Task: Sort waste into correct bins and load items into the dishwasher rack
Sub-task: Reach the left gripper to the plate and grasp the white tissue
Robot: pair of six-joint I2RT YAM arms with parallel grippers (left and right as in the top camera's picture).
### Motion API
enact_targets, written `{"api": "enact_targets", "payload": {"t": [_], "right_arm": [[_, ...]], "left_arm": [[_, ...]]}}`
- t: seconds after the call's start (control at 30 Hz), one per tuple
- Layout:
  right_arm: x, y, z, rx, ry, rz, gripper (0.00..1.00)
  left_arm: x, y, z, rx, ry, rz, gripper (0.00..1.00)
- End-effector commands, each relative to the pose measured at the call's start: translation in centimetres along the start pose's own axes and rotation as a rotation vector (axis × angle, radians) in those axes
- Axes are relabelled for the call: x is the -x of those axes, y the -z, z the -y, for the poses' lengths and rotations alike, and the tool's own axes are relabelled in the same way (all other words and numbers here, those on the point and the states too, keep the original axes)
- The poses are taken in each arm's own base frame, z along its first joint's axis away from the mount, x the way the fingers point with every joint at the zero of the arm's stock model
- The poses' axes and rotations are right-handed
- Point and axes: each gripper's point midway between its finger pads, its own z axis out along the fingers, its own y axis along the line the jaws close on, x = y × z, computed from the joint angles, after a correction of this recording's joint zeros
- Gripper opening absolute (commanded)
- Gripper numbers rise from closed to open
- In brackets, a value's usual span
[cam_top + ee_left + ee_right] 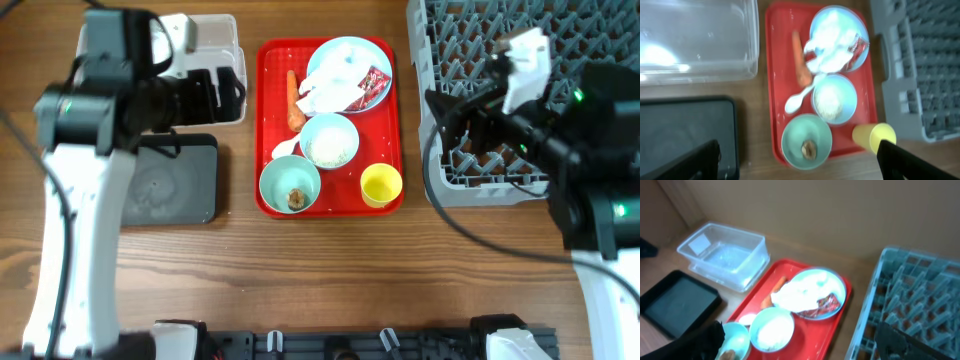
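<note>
On the red tray (268,120), a pale blue plate (345,52) holds white napkins (332,92) and a red wrapper (376,82). An orange carrot (294,100) and a white spoon (284,149) lie to its left. The blue-white bowl (329,140) holds rice. The mint bowl (283,178) holds a brown lump (297,199). The yellow cup (381,184) stands at the tray's front right. My left gripper (228,95) is open and empty over the clear tub (215,35). My right gripper (445,118) is open and empty above the grey rack's (500,180) left edge.
The black tray (175,185) lies in front of the clear tub, left of the red tray. The left arm hides part of the tub. The rack fills the back right, and the right arm covers part of it. Bare wooden table lies along the front.
</note>
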Motion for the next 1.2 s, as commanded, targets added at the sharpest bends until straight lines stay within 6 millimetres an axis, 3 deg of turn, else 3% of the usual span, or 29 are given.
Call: {"api": "enact_targets", "payload": {"t": [0.0,0.03,0.17,0.27,0.4,0.47,0.57,0.7,0.8,0.9,1.03,1.17], "right_arm": [[-2.7,-5.5,2.0,0.03,-0.093,-0.177,1.0],[-3.5,-6.4,2.3,0.032,-0.128,-0.207,1.0],[-6.5,-9.6,3.5,0.032,-0.238,-0.306,1.0],[-6.3,-9.9,4.6,0.007,-0.26,-0.288,1.0],[-4.1,-7.4,8.7,-0.1,-0.385,-0.176,1.0],[-3.2,-4.6,11.3,-0.151,-0.435,-0.114,1.0],[-3.5,-3.0,12.0,-0.159,-0.467,-0.109,1.0],[-5.3,-2.3,11.5,-0.163,-0.52,-0.18,1.0],[-6.0,-2.3,11.3,-0.161,-0.538,-0.206,1.0],[-6.0,-2.3,11.3,-0.161,-0.537,-0.206,1.0],[-6.2,-2.1,11.9,-0.201,-0.535,-0.212,1.0],[-6.3,-2.1,12.0,-0.21,-0.534,-0.214,1.0]], "left_arm": [[-0.3,-6.4,0.2,-0.015,0.008,-0.18,1.0],[-0.9,-8.2,0.6,-0.059,0.049,-0.238,1.0],[-1.5,-11.4,0.7,-0.095,0.084,-0.302,1.0],[-1.0,-13.6,1.8,-0.11,0.047,-0.29,1.0],[-0.3,-15.7,2.4,0.02,-0.002,-0.233,0.99],[1.3,-17.5,4.1,0.121,-0.105,-0.159,1.0],[3.3,-20.2,6.0,0.166,-0.208,-0.073,1.0],[4.8,-26.5,9.1,0.12,-0.312,0.027,1.0],[3.8,-31.1,10.5,0.091,-0.37,0.045,1.0],[1.7,-34.0,12.0,0.074,-0.429,0.024,1.0],[-0.6,-37.0,13.4,0.054,-0.47,0.011,1.0],[-2.1,-39.1,12.7,0.063,-0.472,-0.02,1.0]]}}
